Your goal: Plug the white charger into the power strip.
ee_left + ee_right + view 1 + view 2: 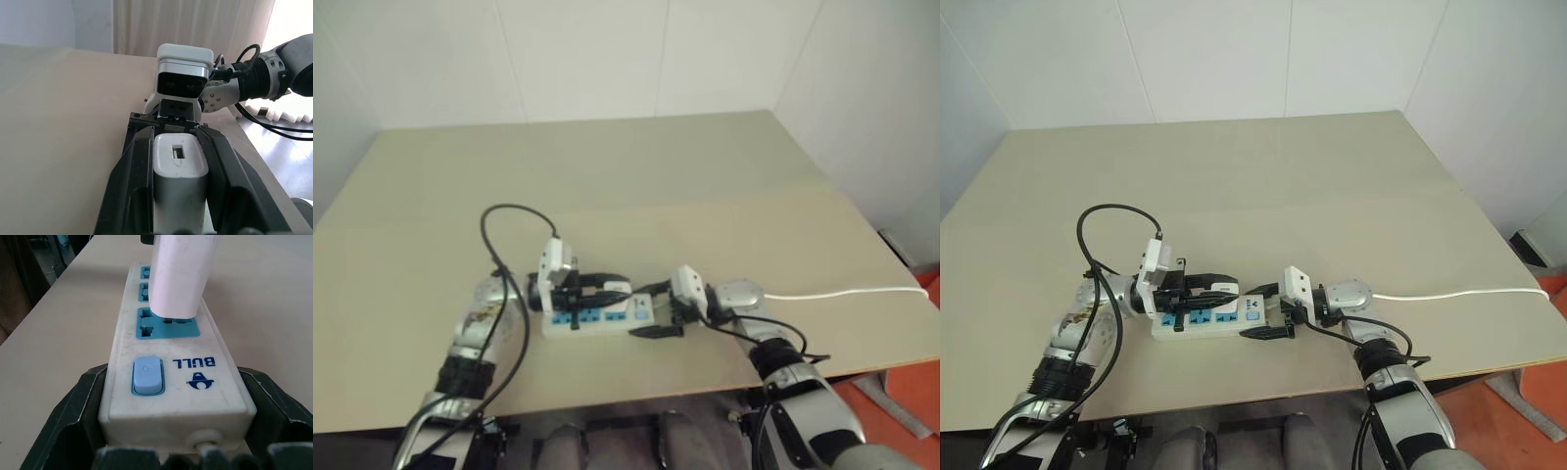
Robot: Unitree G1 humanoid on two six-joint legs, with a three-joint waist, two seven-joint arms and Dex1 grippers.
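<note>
Your left jaws (178, 196) are clenched on the white charger (179, 181), one black finger (132, 186) pressed along each side of the block. In the right wrist view the charger sits right over the blue socket nearest the switch, its lower end at the socket face; you cannot tell whether the prongs are seated.

Your right jaws (171, 421) are closed around the switch end of the power strip (173, 367), a finger (80, 406) against each long side, with the blue switch (146, 376) and the cord outlet between them. The strip lies flat on the surface (1263, 186), close to the near edge and running roughly along it, about midway between the two near corners. Its three blue sockets face up.

From the strip's right end the thin white cord (1459, 292) runs across the surface to the right edge. Both arms meet over the strip, the left gripper (1200, 287) pointing to the right and the right gripper (1268, 318) pointing to the left. A black cable (1097, 245) loops above your left forearm.
</note>
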